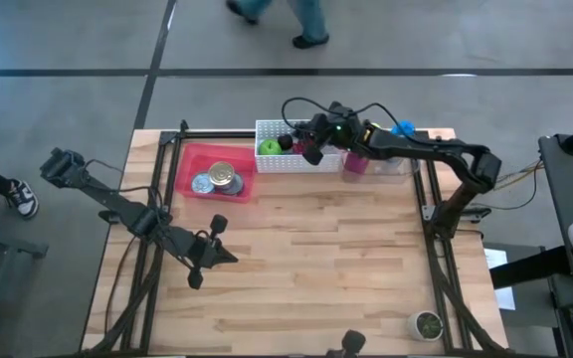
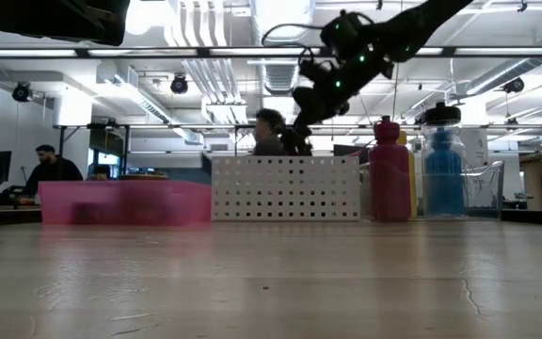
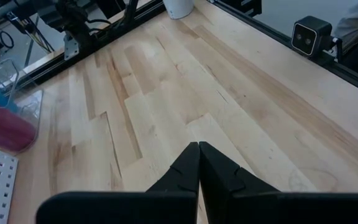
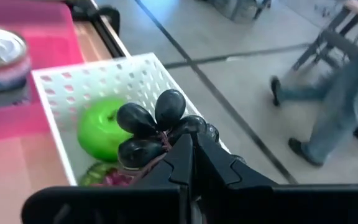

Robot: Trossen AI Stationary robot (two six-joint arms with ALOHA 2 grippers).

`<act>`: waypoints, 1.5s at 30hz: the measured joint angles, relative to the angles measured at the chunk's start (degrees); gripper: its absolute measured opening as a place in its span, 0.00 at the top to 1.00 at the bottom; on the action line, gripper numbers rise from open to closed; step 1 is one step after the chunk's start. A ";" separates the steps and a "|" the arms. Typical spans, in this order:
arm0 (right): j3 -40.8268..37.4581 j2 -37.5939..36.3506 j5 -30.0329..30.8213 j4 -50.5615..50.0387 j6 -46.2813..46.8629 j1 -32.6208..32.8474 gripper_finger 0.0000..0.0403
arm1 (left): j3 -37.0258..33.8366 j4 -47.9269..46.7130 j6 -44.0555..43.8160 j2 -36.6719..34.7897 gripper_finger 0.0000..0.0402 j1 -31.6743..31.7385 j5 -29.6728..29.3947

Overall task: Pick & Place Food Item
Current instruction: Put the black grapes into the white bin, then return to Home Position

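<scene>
A bunch of dark grapes (image 4: 154, 124) hangs over the white perforated basket (image 4: 92, 78) at the table's far edge, with my right gripper (image 4: 191, 140) shut on it. A green apple (image 4: 101, 134) lies in the basket just below the bunch. In the high view the grapes (image 1: 286, 142) sit beside the apple (image 1: 269, 146), and my right gripper (image 1: 304, 147) reaches in from the right. My left gripper (image 1: 229, 257) hovers shut over the bare wood at the left, holding nothing. My right gripper pinches the grape bunch at its stem (image 4: 164, 139) between its two shut fingers, only at their free ends. The fingers slant down from the table's right side. The bunch hangs off the fingertips over the basket's inside, above the apple.
A pink tray (image 1: 195, 159) with cans (image 1: 222, 177) stands left of the basket. A pink bottle (image 1: 356, 162) and a blue bottle (image 1: 403, 129) stand in a clear bin to its right. A small pot (image 1: 427, 324) sits near the front right. A person walks beyond the table.
</scene>
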 joint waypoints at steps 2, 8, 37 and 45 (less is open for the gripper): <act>0.00 1.42 0.01 0.01 0.49 -0.51 0.98 | 0.00 0.00 0.00 0.00 0.98 -0.01 0.00; 0.00 3.56 -0.09 0.03 0.15 -1.02 0.98 | 0.00 0.00 0.00 0.00 0.98 -0.01 0.00; 6.09 1.17 -0.49 -11.20 -2.50 4.91 0.52 | 0.00 -0.01 -0.13 0.00 0.98 -0.01 -0.02; 18.30 0.65 -3.79 -31.50 -3.41 11.89 0.68 | 0.00 -0.68 -0.15 -3.83 0.98 0.10 -0.07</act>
